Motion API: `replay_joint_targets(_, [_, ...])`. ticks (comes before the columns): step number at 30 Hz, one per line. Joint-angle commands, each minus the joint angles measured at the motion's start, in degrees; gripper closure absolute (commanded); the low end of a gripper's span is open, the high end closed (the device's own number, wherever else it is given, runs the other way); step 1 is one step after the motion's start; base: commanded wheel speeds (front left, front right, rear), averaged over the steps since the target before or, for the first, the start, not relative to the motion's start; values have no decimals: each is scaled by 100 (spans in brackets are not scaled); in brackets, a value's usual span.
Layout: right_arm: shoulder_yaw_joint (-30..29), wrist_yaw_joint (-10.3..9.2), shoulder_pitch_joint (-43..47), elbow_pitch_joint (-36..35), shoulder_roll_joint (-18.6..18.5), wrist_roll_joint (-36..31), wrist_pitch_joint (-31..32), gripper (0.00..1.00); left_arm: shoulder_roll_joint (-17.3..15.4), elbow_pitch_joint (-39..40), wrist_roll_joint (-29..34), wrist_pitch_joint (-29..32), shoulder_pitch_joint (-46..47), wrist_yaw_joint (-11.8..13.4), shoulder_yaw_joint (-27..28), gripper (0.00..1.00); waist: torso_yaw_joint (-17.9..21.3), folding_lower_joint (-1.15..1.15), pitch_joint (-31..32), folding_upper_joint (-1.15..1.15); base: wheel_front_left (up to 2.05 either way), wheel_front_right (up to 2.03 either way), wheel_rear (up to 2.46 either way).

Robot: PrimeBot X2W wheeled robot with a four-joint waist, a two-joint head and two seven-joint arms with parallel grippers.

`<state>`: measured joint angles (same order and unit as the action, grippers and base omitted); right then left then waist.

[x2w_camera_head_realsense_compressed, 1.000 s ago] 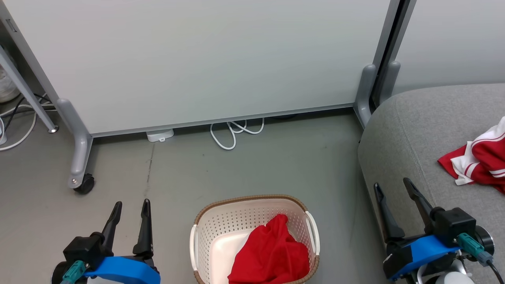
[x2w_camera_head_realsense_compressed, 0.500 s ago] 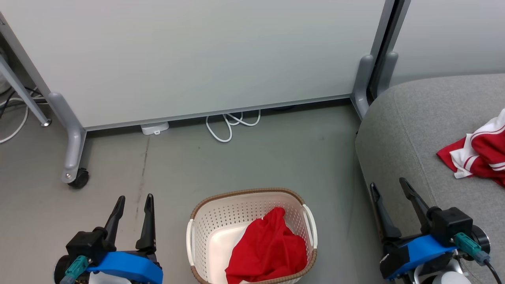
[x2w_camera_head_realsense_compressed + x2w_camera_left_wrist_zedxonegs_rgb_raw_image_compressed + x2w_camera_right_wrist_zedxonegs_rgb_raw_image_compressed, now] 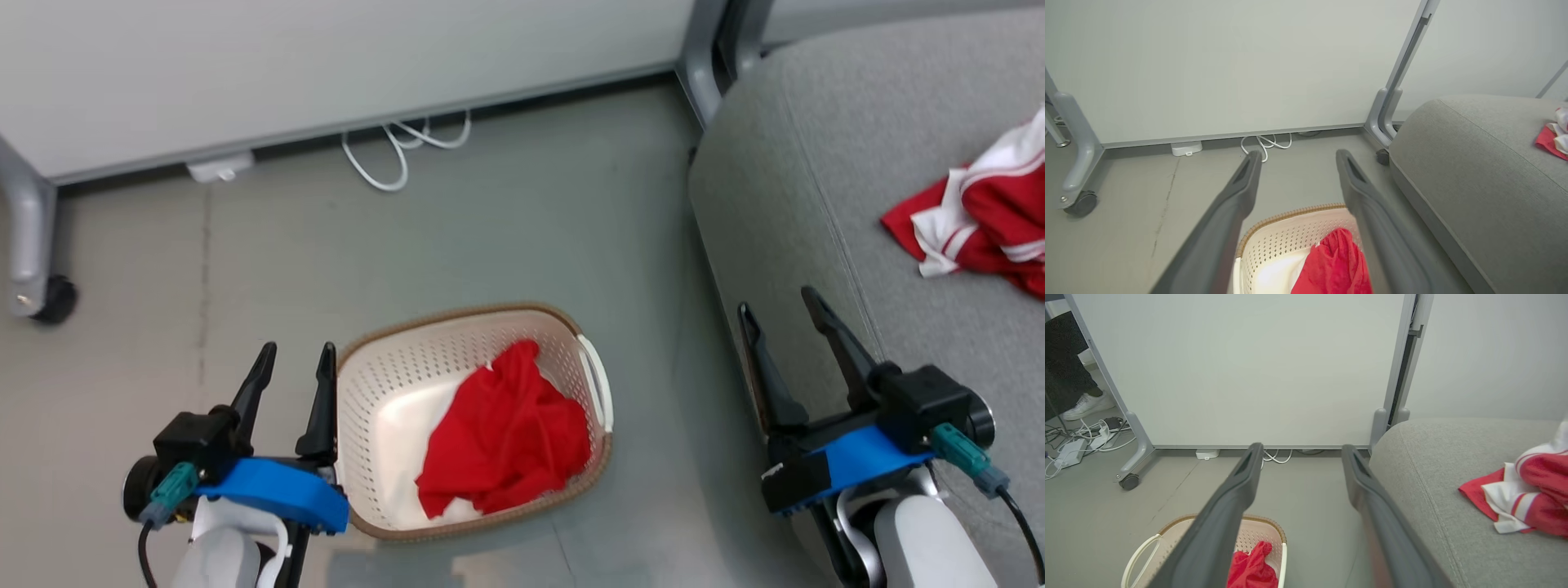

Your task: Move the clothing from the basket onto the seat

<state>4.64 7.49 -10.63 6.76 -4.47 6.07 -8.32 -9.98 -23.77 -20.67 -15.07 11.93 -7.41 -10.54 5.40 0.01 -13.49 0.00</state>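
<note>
Looking down in the head view, the plain red garment (image 3: 506, 425) lies bunched in the basket (image 3: 457, 314) on the floor, while the red-and-white striped garment (image 3: 980, 220) already rests on the grey seat (image 3: 816, 163). The left gripper (image 3: 298, 351) hovers just beside the basket's rim and the right gripper (image 3: 775, 302) by the seat's edge, both spread wide and empty. From the left wrist view, the basket sits below the parted fingers. From the right wrist view, it lies low and to the left, with the striped piece off to the right. By my reading, one garment is left to move; next, a gripper should descend into the basket and pinch the cloth.
</note>
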Motion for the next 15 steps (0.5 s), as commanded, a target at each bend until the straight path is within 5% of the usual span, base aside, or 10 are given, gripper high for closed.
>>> replay_joint_targets(1, [35, 1, -166, -40, -12, 19, -43, 0, -60, -74, -41, -15, 228, -11, -67, 0, 449, -1, -595, 0, 0, 0, 0])
replay_joint_targets(15, [500, 1, -1278, -138, 128, 142, -455, 0, -601, -1206, -313, -16, 1851, -11, -1230, 0, 1458, -1, -2647, 0, 0, 0, 0])
